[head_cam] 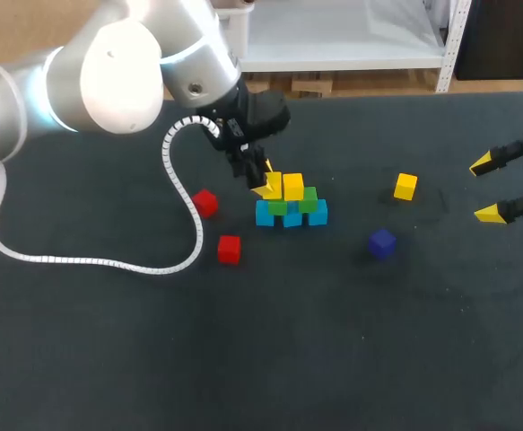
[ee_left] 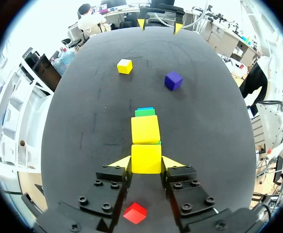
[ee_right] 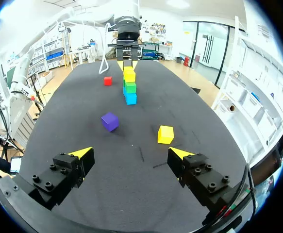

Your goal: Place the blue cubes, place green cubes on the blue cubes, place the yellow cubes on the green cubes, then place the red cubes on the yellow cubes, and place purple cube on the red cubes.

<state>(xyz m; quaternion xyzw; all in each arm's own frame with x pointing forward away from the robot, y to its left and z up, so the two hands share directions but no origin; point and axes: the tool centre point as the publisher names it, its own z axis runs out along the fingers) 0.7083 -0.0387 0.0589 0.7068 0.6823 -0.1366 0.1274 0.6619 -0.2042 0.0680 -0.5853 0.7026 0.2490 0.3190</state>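
— What's on the dark table (head_cam: 108,359)?

— The left arm (head_cam: 108,72) reaches in to a small stack near the middle. Its left claw (ee_left: 146,164) is clamped on a yellow cube (ee_left: 146,158), one finger on each side.

— And the right claw (head_cam: 485,189)?

— Spread wide at the table's right edge, holding nothing.

— The stack?

— A row of blue cubes (head_cam: 292,215) with green cubes (head_cam: 308,199) on top. The held cube is over the green row, just beside a second yellow cube (head_cam: 293,186) sitting there.

— The loose pieces?

— A third yellow cube (head_cam: 405,186) lies right of the stack, with a purple cube (head_cam: 382,242) nearer the front. Two red cubes (head_cam: 205,203) (head_cam: 229,249) lie to its left.
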